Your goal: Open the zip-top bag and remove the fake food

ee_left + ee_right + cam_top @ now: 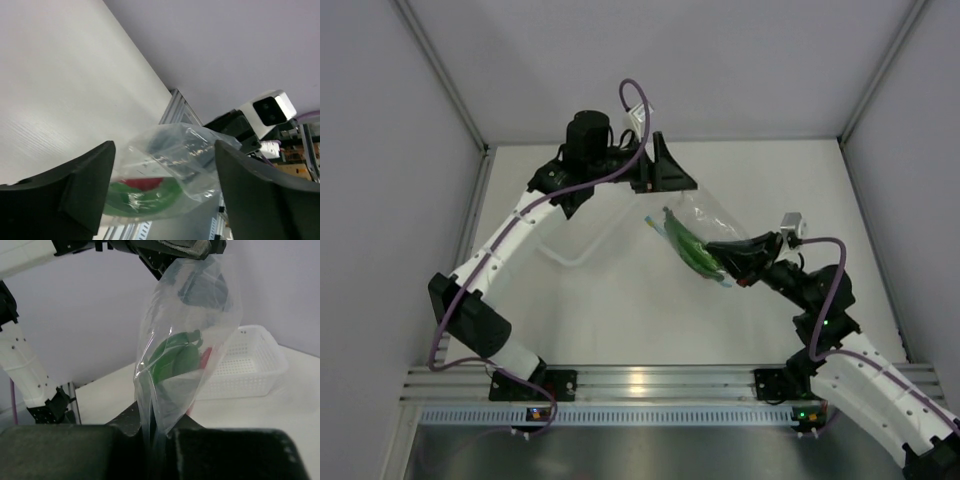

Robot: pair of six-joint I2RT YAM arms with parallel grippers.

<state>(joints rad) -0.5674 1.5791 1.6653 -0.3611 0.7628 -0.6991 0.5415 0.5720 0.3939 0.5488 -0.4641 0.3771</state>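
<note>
Right gripper (pixel 152 429) jaws clamped on zip-top bag (pixel 186 335); left gripper (pixel 164 152) jaws apart, bag between. Overhead you read green chilies (pixel 688 248); left wrist view adds red chili (pixel 145 183).

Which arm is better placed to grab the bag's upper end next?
Left. The left gripper stands open with the zip-top bag between its fingers, while the right gripper is shut on the bag's lower edge.
</note>
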